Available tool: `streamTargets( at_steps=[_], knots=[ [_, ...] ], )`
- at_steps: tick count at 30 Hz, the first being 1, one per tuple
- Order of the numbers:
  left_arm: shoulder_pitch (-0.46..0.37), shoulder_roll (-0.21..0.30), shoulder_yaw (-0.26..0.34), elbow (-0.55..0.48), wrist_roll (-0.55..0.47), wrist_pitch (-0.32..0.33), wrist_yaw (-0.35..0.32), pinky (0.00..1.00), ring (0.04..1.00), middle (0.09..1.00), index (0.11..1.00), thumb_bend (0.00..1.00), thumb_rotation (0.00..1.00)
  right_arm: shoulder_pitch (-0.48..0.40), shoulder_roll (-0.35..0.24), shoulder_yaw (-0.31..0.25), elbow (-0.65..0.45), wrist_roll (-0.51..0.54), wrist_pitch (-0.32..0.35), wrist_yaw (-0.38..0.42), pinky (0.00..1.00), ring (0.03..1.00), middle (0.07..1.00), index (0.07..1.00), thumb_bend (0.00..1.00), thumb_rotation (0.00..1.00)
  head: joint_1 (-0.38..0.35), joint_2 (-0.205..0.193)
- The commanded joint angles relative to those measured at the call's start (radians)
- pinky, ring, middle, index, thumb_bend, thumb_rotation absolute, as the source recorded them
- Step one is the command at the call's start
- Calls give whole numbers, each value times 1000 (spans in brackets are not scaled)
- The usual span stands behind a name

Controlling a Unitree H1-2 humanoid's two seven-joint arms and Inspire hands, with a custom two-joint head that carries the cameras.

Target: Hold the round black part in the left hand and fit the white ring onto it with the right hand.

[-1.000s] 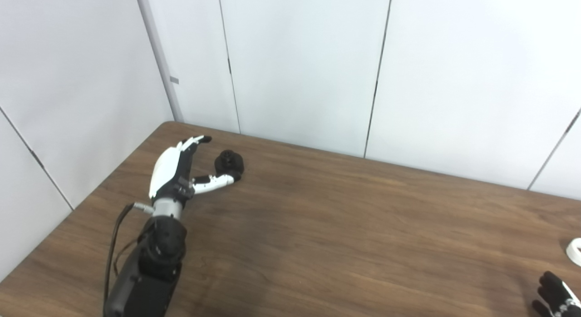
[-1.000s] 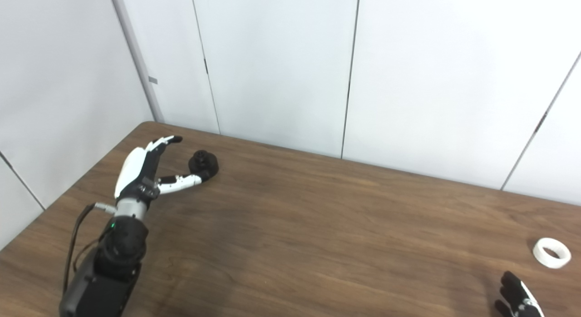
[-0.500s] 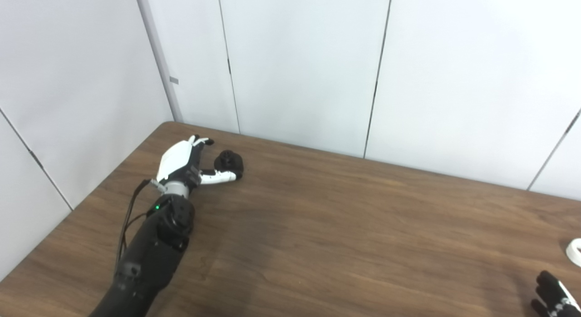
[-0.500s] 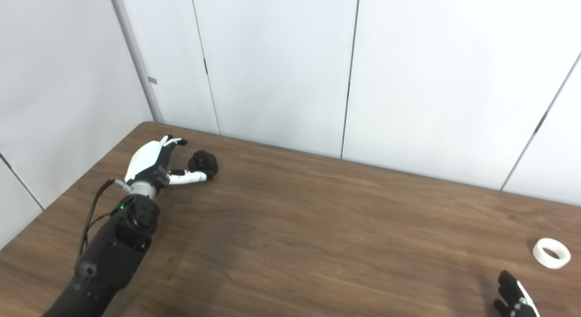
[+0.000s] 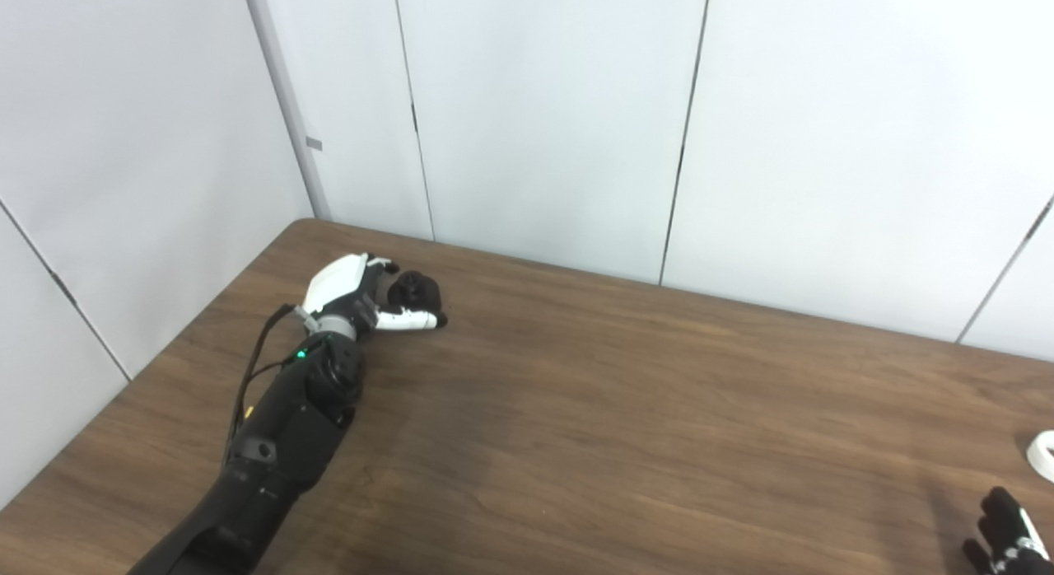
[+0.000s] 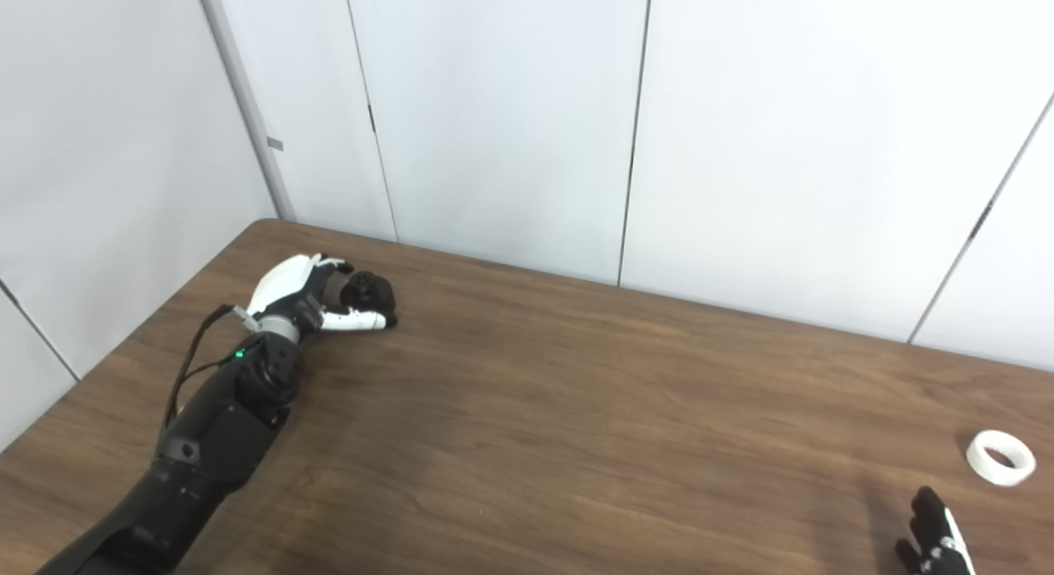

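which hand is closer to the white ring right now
Right. The right hand sits at the bottom edge just in front of the white ring, not touching it. The left hand is far across the table, at the round black part.

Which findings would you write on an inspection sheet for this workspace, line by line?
Surface: brown wooden table, bare in the middle.
Job's things: black part on the table at the far left; white ring flat on the table at the far right, untouched.
Clutter: nothing seen.
Hands: left hand around the black part, fingers and thumb on either side, not clearly closed; right hand at the bottom edge near the ring, mostly out of view.
Cables: black cable along the left forearm.
Surroundings: white wall panels behind the table.
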State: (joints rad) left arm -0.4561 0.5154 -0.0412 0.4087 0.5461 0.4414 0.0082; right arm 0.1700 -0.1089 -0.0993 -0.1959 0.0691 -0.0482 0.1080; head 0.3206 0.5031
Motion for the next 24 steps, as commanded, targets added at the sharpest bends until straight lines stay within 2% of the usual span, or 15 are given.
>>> streamTargets(
  at_steps=[1, 12, 24],
  knots=[
    [-63, 45, 3, 0, 3, -17, 18, 1000, 1000, 994, 855, 1000, 449, 39, -12, 5, 17, 7, -18, 7, 1000, 997, 973, 958, 541, 1000, 0, 0],
    [-77, 47, -15, 44, 2, -24, 32, 1000, 1000, 977, 827, 1000, 419, 44, -7, 4, 11, 3, -19, 1, 1000, 995, 970, 955, 536, 1000, 0, 0],
    [-81, 38, -19, 48, -1, -21, 44, 1000, 1000, 970, 823, 1000, 400, 45, -8, 5, 11, 1, -21, 2, 1000, 1000, 983, 970, 522, 1000, -3, 0]
  ],
)
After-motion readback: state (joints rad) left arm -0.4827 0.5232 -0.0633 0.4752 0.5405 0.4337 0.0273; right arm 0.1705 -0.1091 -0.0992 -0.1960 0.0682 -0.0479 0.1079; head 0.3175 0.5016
